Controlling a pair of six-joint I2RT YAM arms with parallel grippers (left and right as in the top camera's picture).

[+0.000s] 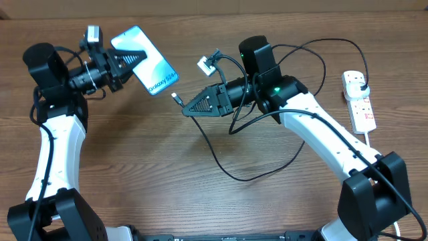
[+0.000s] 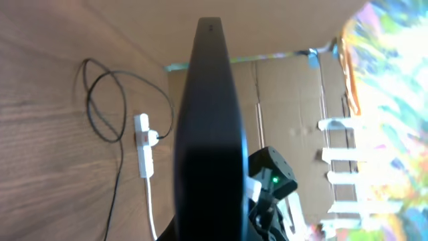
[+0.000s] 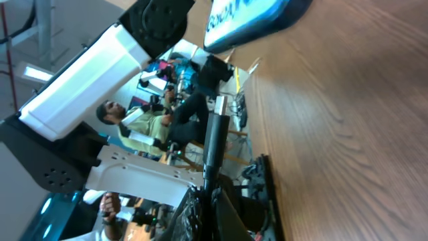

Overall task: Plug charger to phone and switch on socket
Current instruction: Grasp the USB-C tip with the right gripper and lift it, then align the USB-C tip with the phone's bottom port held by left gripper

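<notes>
My left gripper [image 1: 128, 61] is shut on the phone [image 1: 146, 59] and holds it tilted above the table, cyan screen up. In the left wrist view the phone [image 2: 210, 114] shows edge-on as a dark slab. My right gripper [image 1: 192, 106] is shut on the charger's connector tip [image 1: 176, 98], which points at the phone's lower end with a small gap between them. In the right wrist view the tip [image 3: 215, 134] sticks out of the jaws [image 3: 215, 201] toward the phone [image 3: 247, 17]. The black cable [image 1: 227, 171] loops over the table. The socket [image 1: 360, 102] lies at the far right.
The charger's white plug end [image 1: 360, 82] sits on the socket's far end. The thick white cord [image 1: 372, 144] runs from the socket toward the front right. In the left wrist view the socket [image 2: 142, 154] and the cable loop [image 2: 100, 100] lie on the wooden table [image 1: 167, 174].
</notes>
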